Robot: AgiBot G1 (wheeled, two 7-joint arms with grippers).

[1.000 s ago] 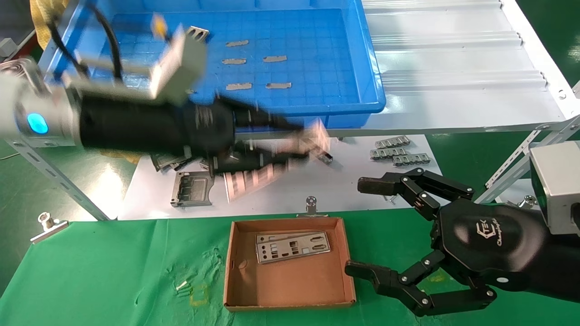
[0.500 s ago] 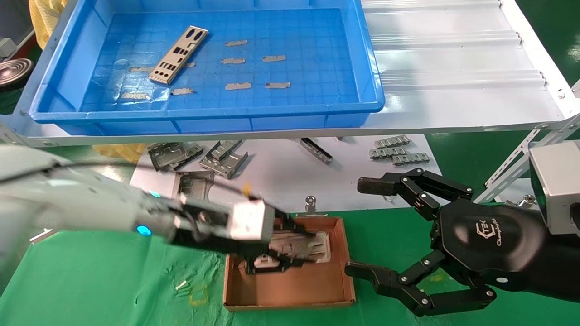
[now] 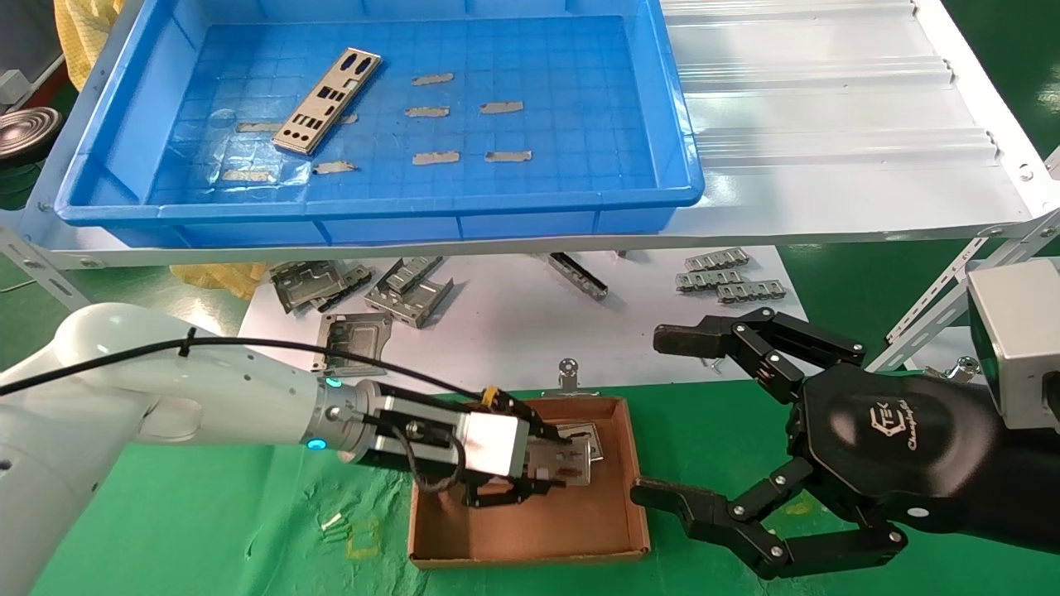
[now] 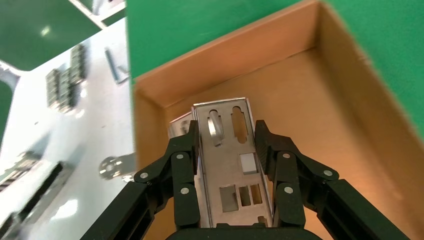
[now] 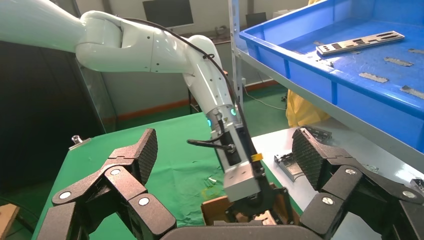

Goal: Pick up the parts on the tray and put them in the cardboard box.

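Left gripper: reaching in over the cardboard box from the robot's left, jaws clamped on the long edges of one silver plate, fingers pressed against both sides; plate held low inside the box, cut-out end toward the far wall. Beneath it, edge of another plate lying on the box floor near the far wall. Cardboard box: set on green cloth, just beside the right gripper. Right gripper: parked to the right of the box, jaws spread wide, grasping nothing. Tray: blue, on the white ribbed shelf behind the box; one plate in tray lying flat and tilted on the gridded floor toward its left half, among several small grey tape strips. Bent grey brackets: scattered on the white sheet between shelf and cloth.
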